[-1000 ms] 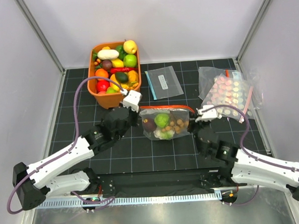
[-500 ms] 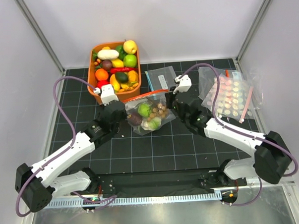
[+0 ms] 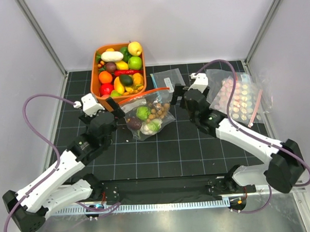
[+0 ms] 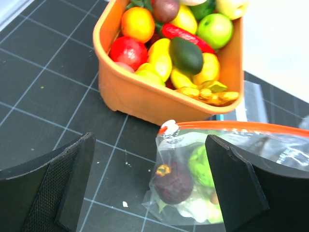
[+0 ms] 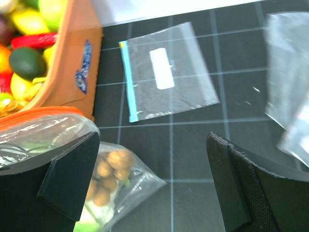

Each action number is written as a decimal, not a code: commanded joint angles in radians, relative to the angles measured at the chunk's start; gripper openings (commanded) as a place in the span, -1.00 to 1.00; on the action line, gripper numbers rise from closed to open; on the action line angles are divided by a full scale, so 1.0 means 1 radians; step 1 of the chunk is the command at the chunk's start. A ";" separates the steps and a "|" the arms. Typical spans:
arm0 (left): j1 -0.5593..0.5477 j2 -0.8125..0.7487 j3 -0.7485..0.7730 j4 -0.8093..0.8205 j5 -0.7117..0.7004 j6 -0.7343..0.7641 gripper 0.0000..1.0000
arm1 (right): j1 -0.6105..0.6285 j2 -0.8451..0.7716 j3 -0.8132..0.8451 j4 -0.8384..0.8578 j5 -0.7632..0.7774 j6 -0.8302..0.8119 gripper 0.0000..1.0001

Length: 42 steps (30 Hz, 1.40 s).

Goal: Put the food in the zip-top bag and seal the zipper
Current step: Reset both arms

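The zip-top bag [image 3: 150, 116] lies on the black mat between my two grippers, and neither holds it. Its orange-red zipper [image 3: 144, 95] runs as one strip along the far edge, also seen as the zipper [image 4: 231, 126]. Inside is food: a dark purple fruit [image 4: 173, 182], a green cabbage [image 4: 200, 164], a cluster of tan balls [image 5: 108, 169] and a white-and-green cauliflower [image 3: 149, 127]. My left gripper [image 3: 106, 109] [image 4: 149, 145] stands open at the bag's left corner. My right gripper [image 3: 184, 94] [image 5: 153, 140] stands open at its right corner.
An orange bin [image 3: 100, 90] heaped with toy fruit stands just behind the bag's left end. A flat clear bag with a blue edge [image 3: 166, 80] lies behind the middle. A bag of pink discs [image 3: 236, 97] sits at the right. Frame posts and walls ring the mat.
Both grippers went from shut on the bag's ends to wide open, releasing it. The bag was carried toward the bin first; the left arm has since drawn back leftward.
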 commanded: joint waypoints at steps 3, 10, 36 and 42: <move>-0.011 -0.065 -0.025 0.079 0.085 0.033 0.99 | 0.002 -0.153 0.054 -0.282 0.190 0.222 0.99; -0.011 -0.134 -0.103 0.258 0.430 0.108 1.00 | 0.002 -0.381 -0.133 -0.328 0.315 0.299 0.99; -0.013 -0.084 -0.125 0.330 0.547 0.143 1.00 | 0.002 -0.563 -0.275 -0.183 0.289 0.235 0.99; -0.013 -0.081 -0.123 0.329 0.542 0.148 0.99 | 0.002 -0.544 -0.267 -0.186 0.285 0.235 1.00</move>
